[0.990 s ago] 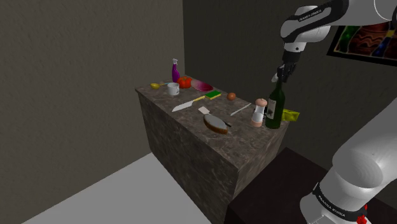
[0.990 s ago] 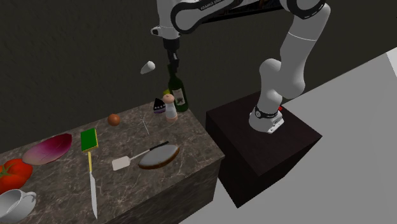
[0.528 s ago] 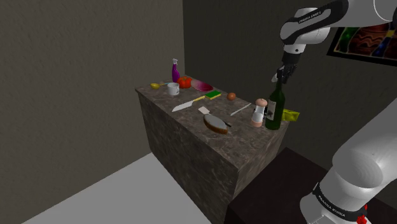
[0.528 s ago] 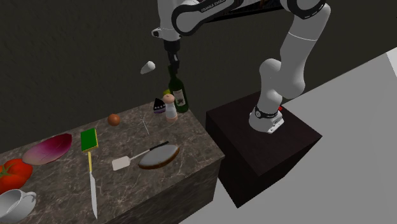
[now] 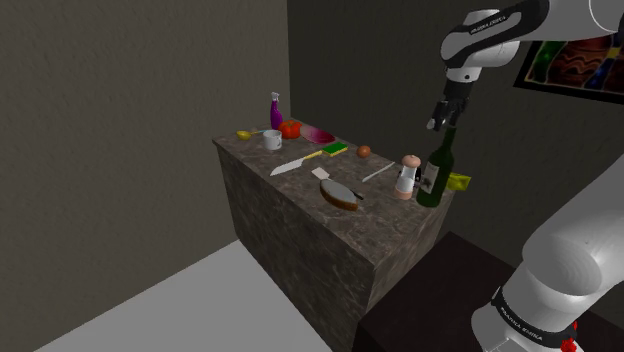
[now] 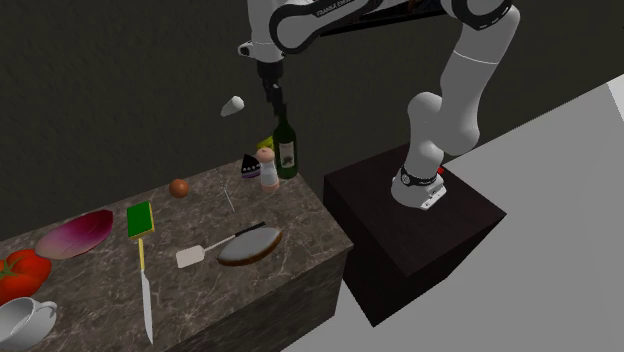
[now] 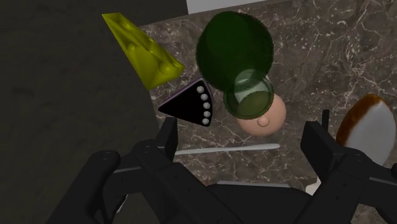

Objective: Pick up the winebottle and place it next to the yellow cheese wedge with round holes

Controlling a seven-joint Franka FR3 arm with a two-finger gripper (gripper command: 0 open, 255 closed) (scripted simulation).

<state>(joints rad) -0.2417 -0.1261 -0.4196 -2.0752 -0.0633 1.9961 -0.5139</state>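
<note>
The all-black two-finger gripper (image 7: 242,135) has its jaws spread wide, clasping nothing; just beyond the fingertips and centred between them is the dark green glass winebottle (image 7: 234,49), smooth and round-shouldered, its mouth facing the jaws; it rests ungrasped on the veined brown marble counter (image 7: 318,57); grasp, lift and placing are all done, I judge; out past one finger lies the yellow cheese wedge with round holes (image 7: 141,48), matte and sharp-edged, near the bottle; a black wedge edged with pale beads (image 7: 191,103) sits between them.
</note>
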